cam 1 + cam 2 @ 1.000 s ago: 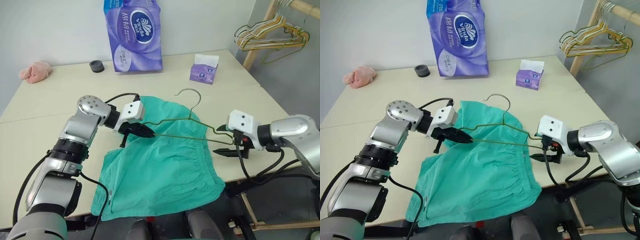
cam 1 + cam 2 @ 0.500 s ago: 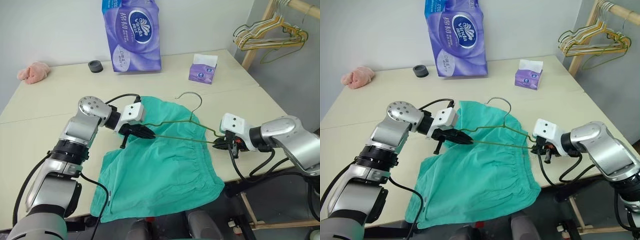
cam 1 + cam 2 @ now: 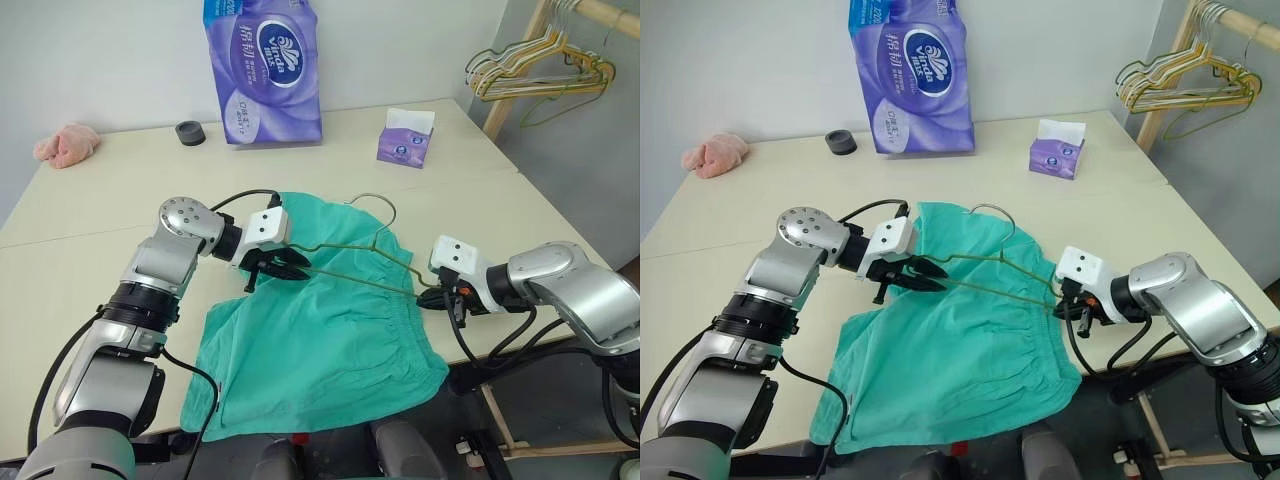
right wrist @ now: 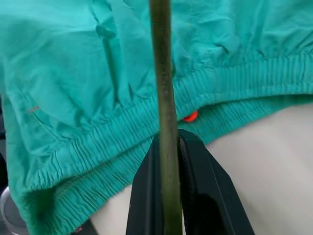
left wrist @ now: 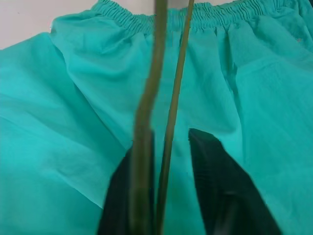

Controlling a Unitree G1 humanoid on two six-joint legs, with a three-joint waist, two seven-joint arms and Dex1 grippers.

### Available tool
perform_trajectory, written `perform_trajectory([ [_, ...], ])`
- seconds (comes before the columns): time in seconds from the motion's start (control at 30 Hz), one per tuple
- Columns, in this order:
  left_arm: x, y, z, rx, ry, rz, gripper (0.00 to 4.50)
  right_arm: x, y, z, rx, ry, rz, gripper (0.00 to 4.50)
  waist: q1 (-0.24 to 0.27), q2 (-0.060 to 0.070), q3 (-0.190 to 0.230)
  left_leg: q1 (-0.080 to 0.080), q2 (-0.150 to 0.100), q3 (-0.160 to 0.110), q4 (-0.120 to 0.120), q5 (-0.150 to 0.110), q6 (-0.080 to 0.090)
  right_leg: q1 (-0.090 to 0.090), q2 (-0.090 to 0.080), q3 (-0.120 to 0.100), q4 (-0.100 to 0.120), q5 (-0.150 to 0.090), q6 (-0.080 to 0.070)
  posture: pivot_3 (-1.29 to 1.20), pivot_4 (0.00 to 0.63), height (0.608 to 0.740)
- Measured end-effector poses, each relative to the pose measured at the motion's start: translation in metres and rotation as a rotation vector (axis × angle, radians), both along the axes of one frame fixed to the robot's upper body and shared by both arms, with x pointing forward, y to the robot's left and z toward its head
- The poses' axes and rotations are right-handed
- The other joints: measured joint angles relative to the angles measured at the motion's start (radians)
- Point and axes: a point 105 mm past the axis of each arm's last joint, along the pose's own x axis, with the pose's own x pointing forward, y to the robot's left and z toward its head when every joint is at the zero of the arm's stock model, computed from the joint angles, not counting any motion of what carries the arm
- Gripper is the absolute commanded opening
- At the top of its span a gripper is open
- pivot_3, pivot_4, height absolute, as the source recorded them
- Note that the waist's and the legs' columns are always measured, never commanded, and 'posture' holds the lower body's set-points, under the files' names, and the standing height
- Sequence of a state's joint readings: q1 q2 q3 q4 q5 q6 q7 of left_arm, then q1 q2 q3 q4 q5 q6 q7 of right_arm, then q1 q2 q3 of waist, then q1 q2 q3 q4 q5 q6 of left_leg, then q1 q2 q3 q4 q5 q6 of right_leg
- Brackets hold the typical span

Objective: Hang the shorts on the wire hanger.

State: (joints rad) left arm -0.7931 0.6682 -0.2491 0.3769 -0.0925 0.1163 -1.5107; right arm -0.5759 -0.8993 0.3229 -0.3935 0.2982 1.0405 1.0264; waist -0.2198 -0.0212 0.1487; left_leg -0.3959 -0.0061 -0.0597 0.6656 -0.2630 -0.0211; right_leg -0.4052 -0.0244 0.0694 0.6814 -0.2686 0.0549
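The teal-green shorts [image 3: 320, 340] lie spread on the table, waistband toward my right arm. The thin olive wire hanger [image 3: 360, 281] stretches just over them, its hook [image 3: 375, 198] pointing to the table's far side. My left gripper [image 3: 295, 268] is at the hanger's left corner. Its fingers [image 5: 210, 166] stand apart, open, and only the lower wire runs between them. My right gripper [image 3: 428, 296] is shut on the hanger's right end, with the wire [image 4: 161, 73] pinched between its fingers just above the elastic waistband [image 4: 146, 127].
At the back of the table [image 3: 100, 220] stands a tall purple tissue pack [image 3: 265, 65], with a black round thing [image 3: 190, 132] and a pink cloth [image 3: 68, 143] to its left. A small tissue box [image 3: 407, 140] sits back right. A bunch of hangers [image 3: 535, 75] hangs on a wooden rack beyond the table.
My right gripper, open and clear of the hanger a second ago, came in to its right end and shut on it. My left gripper's fingers have just parted around the wire.
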Motion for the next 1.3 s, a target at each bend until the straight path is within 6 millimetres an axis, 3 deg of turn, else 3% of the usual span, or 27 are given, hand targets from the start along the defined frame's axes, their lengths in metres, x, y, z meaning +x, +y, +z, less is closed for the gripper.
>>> perform_trajectory([
  [0.1, 0.005, -0.002, 0.001, -0.047, -0.003, 0.034, 2.71, 0.002, -0.003, 0.004, 0.016, -0.013, -0.030, 0.00, 0.000, 0.000, 0.000, 0.000, 0.000, 0.000, 0.000, 0.000, 0.000, 0.000, 0.000, 0.000, 0.000, 0.000, 0.000, -0.26, 0.093, 0.740],
  [0.2, 0.012, 0.001, 0.006, -0.085, -0.005, 0.078, 2.71, 0.002, -0.003, 0.009, 0.044, -0.022, -0.039, 0.00, -0.001, 0.000, 0.000, -0.001, 0.000, -0.001, 0.000, 0.000, 0.000, 0.000, 0.000, -0.001, 0.000, 0.000, 0.000, -0.27, 0.090, 0.740],
  [0.37, 0.042, 0.058, 0.034, -0.129, -0.070, 0.341, 2.71, -0.003, -0.024, 0.003, 0.073, 0.033, -0.160, 0.00, -0.004, 0.000, 0.000, -0.001, 0.000, -0.002, 0.000, 0.000, 0.000, -0.001, 0.000, -0.002, 0.000, 0.000, 0.000, -0.26, 0.090, 0.740],
  [0.47, 0.050, 0.072, 0.045, -0.168, -0.109, 0.403, 2.71, -0.008, -0.040, -0.002, 0.093, 0.067, -0.241, 0.00, -0.003, 0.001, -0.001, -0.002, -0.002, -0.002, 0.000, 0.000, 0.000, -0.001, -0.002, -0.002, 0.000, 0.000, 0.000, -0.26, 0.092, 0.740],
  [0.63, 0.050, 0.069, 0.034, -0.186, -0.084, 0.399, 2.71, -0.023, -0.056, -0.003, 0.147, 0.101, -0.336, 0.00, 0.001, 0.001, -0.001, -0.003, -0.002, -0.003, 0.002, 0.000, 0.000, 0.000, -0.003, -0.004, 0.000, 0.000, 0.000, -0.27, 0.098, 0.740],
  [0.8, 0.036, 0.051, 0.020, -0.230, -0.015, 0.295, 2.71, -0.057, -0.080, 0.001, 0.207, 0.173, -0.478, 0.00, 0.000, 0.001, -0.002, -0.003, -0.002, -0.003, 0.001, 0.000, 0.000, 0.000, -0.002, -0.004, 0.001, 0.000, 0.001, -0.30, 0.105, 0.740],
  [0.9, 0.030, 0.041, 0.017, -0.239, 0.011, 0.251, 2.71, -0.075, -0.082, -0.001, 0.244, 0.224, -0.523, 0.00, -0.002, 0.000, -0.002, -0.002, -0.001, -0.003, 0.001, 0.000, 0.000, 0.000, 0.000, -0.003, 0.001, 0.000, 0.001, -0.31, 0.109, 0.740],
  [1.03, 0.028, 0.033, 0.019, -0.255, 0.015, 0.221, 2.71, -0.104, -0.089, -0.019, 0.280, 0.333, -0.633, 0.00, -0.002, 0.000, -0.002, -0.002, -0.001, -0.003, 0.001, 0.000, 0.000, 0.000, 0.000, -0.003, 0.001, 0.000, 0.001, -0.32, 0.114, 0.740],
  [1.3, 0.025, 0.021, 0.018, -0.261, 0.036, 0.171, 2.71, -0.129, -0.096, -0.027, 0.297, 0.390, -0.717, 0.00, -0.005, 0.000, -0.002, -0.001, -0.001, 0.001, 0.001, 0.000, 0.000, 0.001, 0.001, -0.001, 0.000, 0.000, 0.001, -0.32, 0.115, 0.740],
])
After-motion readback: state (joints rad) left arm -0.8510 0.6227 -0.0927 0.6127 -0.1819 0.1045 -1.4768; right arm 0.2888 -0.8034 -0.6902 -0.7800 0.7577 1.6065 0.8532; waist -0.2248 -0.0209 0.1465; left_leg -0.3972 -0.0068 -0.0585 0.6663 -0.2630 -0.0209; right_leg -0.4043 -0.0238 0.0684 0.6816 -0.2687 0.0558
